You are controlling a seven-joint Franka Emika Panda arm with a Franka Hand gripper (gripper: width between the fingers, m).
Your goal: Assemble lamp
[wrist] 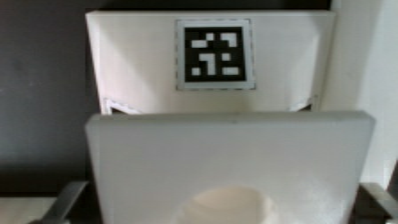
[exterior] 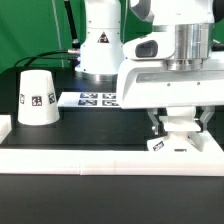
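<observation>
Your gripper point(exterior: 180, 124) hung low at the exterior view's right, pointing straight down. Its fingers point(wrist: 61, 206) were spread wide around the bulb point(wrist: 231, 204) and closed against its sides, so it had hold of it. You had it gripping the bulb by its upper part. Just beneath sat the base point(exterior: 172, 142), flat on the black table point(exterior: 90, 125) near the white front ledge point(exterior: 100, 165). I couldn't tell whether the bulb was seated in the base or only resting on it.

The shade point(exterior: 38, 97) stood well apart, at the exterior view's left, wide mouth down like an upturned cup. Anything under it was hidden. Parked there, it stayed out of your arm's way. The marker board point(exterior: 95, 98) lay behind it.
</observation>
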